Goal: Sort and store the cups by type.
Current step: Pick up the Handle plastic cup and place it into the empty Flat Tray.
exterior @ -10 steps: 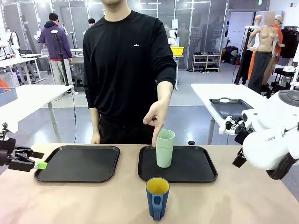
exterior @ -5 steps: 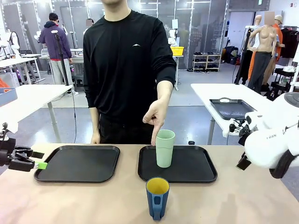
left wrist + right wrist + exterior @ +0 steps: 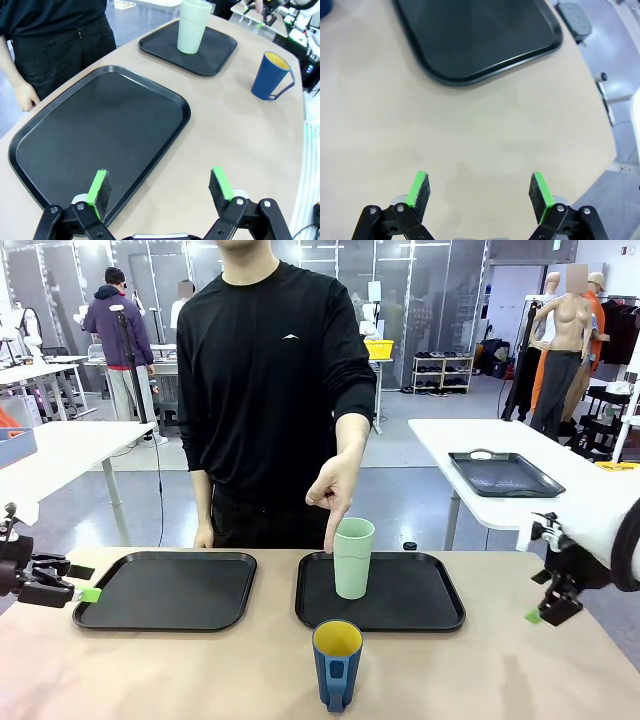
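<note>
A: What is held in the trays?

B: Two black trays are laid side by side on the table (image 3: 200,670). In the right tray (image 3: 415,592) the tumbler (image 3: 353,558) is stood upright, toward its far left part. The left tray (image 3: 165,590) is set well apart from both cups.

A: And the grippers?

B: The left gripper (image 3: 160,187) is seen spread wide, with nothing between its green pads (one pad is placed over the near rim of the left tray, the other over bare table). The right gripper (image 3: 479,190) is likewise opened wide and nothing is held or touched by it; it is hung over bare tabletop, near a corner of the right tray.

A: How are the cups described?

B: The tumbler is tall, pale mint green, without handle. The mug (image 3: 337,665) is shorter, dark blue outside and yellow inside; it is stood upright on the table, just in front of the right tray, with its handle turned toward the robot's side.

A: Is anything else noted?

B: The person's hand (image 3: 333,495) is lowered with one finger pointed down, just beside the tumbler; whether contact is made cannot be told.
</note>
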### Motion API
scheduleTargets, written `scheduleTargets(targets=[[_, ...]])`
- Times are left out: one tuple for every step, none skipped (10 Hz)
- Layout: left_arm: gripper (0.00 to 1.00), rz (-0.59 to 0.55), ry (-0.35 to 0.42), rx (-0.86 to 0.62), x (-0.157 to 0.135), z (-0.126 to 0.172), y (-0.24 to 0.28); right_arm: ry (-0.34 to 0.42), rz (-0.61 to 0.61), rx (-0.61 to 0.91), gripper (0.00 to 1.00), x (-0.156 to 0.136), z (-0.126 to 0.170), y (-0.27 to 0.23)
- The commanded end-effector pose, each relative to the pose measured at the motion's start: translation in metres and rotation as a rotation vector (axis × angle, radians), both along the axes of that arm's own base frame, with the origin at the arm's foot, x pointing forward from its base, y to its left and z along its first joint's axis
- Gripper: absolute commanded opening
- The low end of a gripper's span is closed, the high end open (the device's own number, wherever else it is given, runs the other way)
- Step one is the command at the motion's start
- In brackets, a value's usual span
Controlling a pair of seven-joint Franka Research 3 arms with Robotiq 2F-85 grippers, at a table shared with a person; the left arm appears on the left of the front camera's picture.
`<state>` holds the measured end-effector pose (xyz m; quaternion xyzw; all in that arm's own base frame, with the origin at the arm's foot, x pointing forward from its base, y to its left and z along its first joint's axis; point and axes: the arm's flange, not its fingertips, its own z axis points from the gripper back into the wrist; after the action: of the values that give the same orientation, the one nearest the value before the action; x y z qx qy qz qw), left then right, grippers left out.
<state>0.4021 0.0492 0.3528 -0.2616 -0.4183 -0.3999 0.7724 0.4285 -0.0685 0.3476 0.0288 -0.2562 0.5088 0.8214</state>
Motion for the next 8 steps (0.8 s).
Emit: scheduleTargets(targets=[[1.00,0.001,-0.031,-0.005,0.001,-0.003,-0.001,0.019,0.058,0.039,1.00,-0.026,-0.041,-0.020],[1.00,0.001,-0.031,-0.005,0.001,-0.003,-0.001,0.005,0.107,0.063,1.00,-0.031,-0.046,-0.023],[1.00,0.001,-0.031,-0.005,0.001,-0.003,-0.001,-0.003,0.152,0.106,1.00,-0.035,-0.050,-0.027],[1.00,0.001,-0.031,-0.005,0.001,-0.003,-0.001,-0.015,0.186,0.146,1.00,-0.037,-0.055,-0.033],[1.00,0.001,-0.031,-0.005,0.001,-0.003,-0.001,-0.023,0.213,0.172,1.00,-0.039,-0.059,-0.035],[1.00,0.001,-0.031,-0.005,0.001,-0.003,-0.001,-0.024,0.251,0.218,1.00,-0.039,-0.061,-0.036],[1.00,0.001,-0.031,-0.005,0.001,-0.003,-0.001,-0.015,0.289,0.246,1.00,-0.039,-0.063,-0.036],[1.00,0.001,-0.031,-0.005,0.001,-0.003,-0.001,-0.009,0.366,0.307,1.00,-0.040,-0.063,-0.035]])
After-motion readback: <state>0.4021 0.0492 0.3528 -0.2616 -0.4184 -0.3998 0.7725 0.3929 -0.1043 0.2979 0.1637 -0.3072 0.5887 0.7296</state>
